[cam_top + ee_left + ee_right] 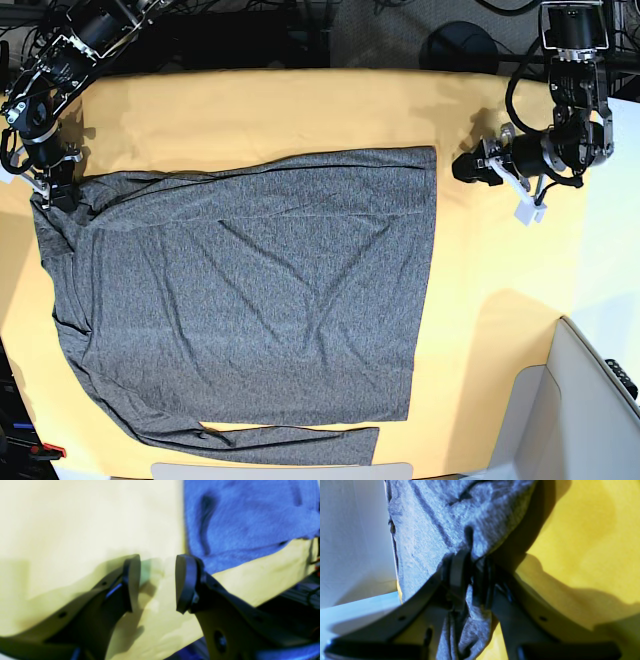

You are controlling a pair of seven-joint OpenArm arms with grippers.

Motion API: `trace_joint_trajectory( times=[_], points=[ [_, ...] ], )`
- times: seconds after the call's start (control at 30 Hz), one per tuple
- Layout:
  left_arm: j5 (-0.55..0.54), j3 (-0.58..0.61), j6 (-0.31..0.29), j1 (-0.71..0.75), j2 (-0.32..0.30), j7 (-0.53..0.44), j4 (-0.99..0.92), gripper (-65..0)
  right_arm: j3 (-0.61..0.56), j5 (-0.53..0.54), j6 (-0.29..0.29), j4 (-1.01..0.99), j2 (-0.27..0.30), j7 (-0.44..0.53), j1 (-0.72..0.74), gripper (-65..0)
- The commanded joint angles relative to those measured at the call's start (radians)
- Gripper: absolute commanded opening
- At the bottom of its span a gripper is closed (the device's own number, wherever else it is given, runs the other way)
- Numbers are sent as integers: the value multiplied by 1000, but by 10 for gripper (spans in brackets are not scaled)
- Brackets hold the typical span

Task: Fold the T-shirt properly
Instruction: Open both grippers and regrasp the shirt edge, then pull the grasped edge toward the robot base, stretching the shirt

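Observation:
The grey T-shirt [250,290] lies spread flat on the yellow cloth [300,110], with one long sleeve along its near edge. My right gripper [52,190] is at the shirt's far left corner. In the right wrist view this gripper [470,565] is shut on a bunched fold of the T-shirt [440,517]. My left gripper [464,167] hovers just right of the shirt's far right corner. In the left wrist view this gripper [157,580] is open over the yellow cloth [75,530], holding nothing, and the T-shirt [245,522] lies beside its right finger.
A white panel [580,400] stands at the near right corner of the table. A pale strip [280,469] lies at the near edge. Cables and dark gear [300,30] run behind the far edge. A white surface [352,542] borders the cloth beside the right gripper.

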Motion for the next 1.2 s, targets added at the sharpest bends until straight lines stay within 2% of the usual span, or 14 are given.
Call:
trace_joint_trajectory(
  times=[0.0, 0.1, 0.2, 0.33, 0.6, 1.0, 1.1, 1.17],
  points=[
    [-4, -2, -34, -16, 4, 6, -13, -415, 3, -32, -27, -11, -2, -3, -12, -549],
    [-4, -3, -112, -16, 27, 9, -79, -405, 3, -32, -27, -11, -3, -3, -12, -549],
    [-4, -3, -135, -18, 44, 11, -91, -405, 3, -32, -27, -11, -3, -3, -12, -549],
    [-6, -3, -137, -18, 55, 17, -89, -405, 3, -32, -27, -11, -3, -3, -14, -549],
    [-49, 0, -135, -77, 89, 94, -88, -406, 2, -32, -27, -11, -5, -3, -20, -549],
    [-52, 95, -132, -116, 125, 86, -88, -407, 2, -32, -27, -11, -7, -3, -26, -549],
    [-52, 95, -134, -116, 125, 86, -88, -446, 2, -32, -27, -13, -7, -3, -27, -549],
    [-52, 92, -134, -116, 122, 86, -88, -502, 2, -32, -27, -13, -7, -3, -37, -549]
  ],
)
